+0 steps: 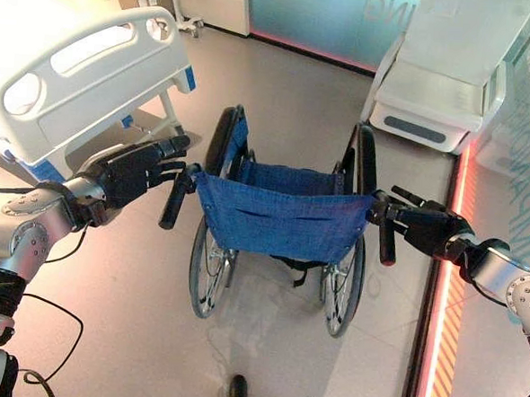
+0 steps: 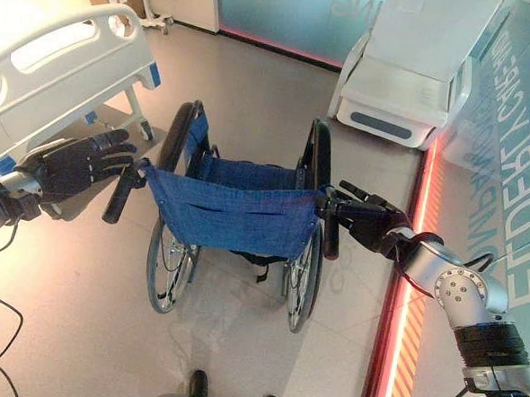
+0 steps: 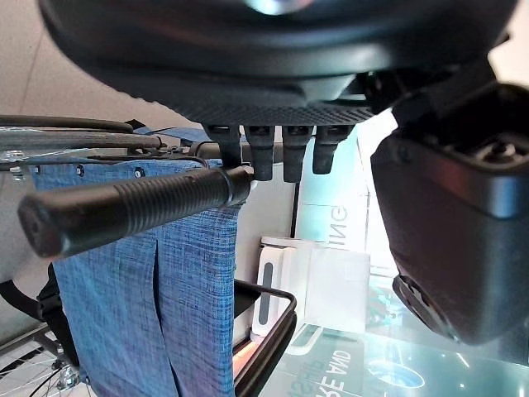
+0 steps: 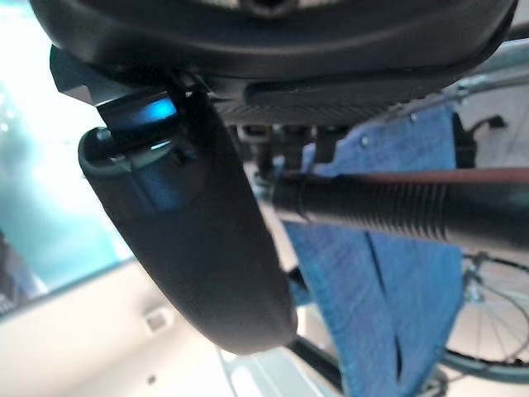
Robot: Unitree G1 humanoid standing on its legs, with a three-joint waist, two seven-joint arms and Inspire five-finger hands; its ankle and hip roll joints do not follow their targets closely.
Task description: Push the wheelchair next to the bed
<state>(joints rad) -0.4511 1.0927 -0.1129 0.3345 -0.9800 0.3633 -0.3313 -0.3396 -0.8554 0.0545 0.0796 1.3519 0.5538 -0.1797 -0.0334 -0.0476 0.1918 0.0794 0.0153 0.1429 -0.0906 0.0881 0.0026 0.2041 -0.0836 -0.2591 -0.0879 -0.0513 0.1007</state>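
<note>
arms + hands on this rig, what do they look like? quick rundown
Both arms are silver-grey metal with round joint housings dotted with small screws, and black ribbed bands lower down. The left robot hand and right robot hand are dark, matte black, with segmented fingers. Up close, the left robot hand's fingers look blocky and its thumb bulky and smooth.
</note>
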